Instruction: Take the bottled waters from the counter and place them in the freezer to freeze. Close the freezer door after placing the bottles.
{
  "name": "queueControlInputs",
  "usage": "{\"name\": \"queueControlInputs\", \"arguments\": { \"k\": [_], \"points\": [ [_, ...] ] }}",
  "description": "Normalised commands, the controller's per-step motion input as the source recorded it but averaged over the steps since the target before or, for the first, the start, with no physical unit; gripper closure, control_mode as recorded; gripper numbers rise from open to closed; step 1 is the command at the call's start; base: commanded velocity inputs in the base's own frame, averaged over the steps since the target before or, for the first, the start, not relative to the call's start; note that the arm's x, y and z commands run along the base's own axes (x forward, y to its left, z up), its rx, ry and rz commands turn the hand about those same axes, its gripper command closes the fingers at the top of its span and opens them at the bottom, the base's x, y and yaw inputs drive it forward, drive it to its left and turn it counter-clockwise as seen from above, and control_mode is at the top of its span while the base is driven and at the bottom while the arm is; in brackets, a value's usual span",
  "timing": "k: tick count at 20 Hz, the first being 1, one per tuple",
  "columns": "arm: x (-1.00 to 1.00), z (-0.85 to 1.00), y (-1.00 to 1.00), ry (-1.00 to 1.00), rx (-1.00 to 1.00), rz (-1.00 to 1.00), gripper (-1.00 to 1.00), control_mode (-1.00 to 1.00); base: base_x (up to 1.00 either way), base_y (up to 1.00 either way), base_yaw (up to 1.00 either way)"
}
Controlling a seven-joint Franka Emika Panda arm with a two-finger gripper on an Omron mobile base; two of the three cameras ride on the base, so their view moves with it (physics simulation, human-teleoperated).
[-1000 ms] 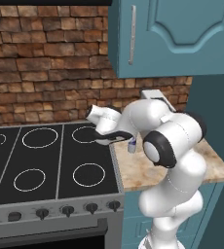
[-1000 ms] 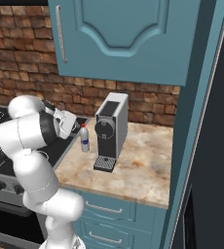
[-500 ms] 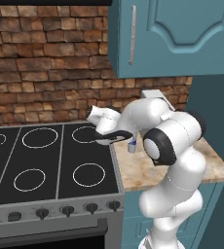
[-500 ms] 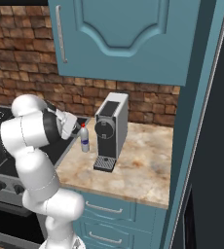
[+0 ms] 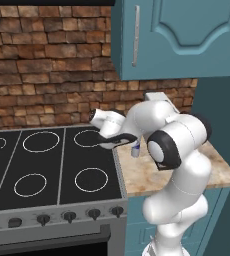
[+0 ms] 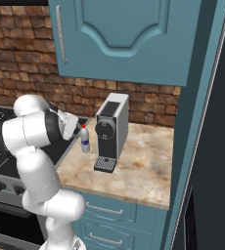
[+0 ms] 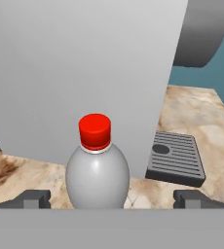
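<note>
Bottle [image 7: 98, 170], red cap at 12 o'clock: gripper [image 7: 112, 198] has edged nearer, jaws fully open either side, nothing held; grasp likely next.

Bottle [image 6: 85, 139] upright on the counter [image 6: 144, 166], between stovetop [image 5: 47, 165] and coffee machine [image 6: 112, 132].

I could read no text, brand or number anywhere; the bottle [image 6: 85, 140] wore a blue label, perhaps printed, but it was too small for me to make out.
</note>
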Motion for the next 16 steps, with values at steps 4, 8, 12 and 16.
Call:
{"name": "queueControlInputs", "arguments": {
  "k": [4, 8, 12, 16],
  "points": [
    [0.14, -0.02, 0.0, 0.0, 0.0, 0.0, -1.0, -1.0, 0.0, 0.0, 0.0],
    [0.16, -0.02, 0.0, 0.01, 0.0, 0.0, -1.0, -1.0, 0.0, 0.0, 0.0],
    [0.09, -0.02, 0.0, 0.02, 0.0, 0.0, -1.0, -1.0, 0.0, 0.0, 0.0],
    [0.02, -0.05, 0.0, 0.02, 0.0, 0.0, -1.0, -1.0, 0.0, 0.0, 0.0]
  ]
}}
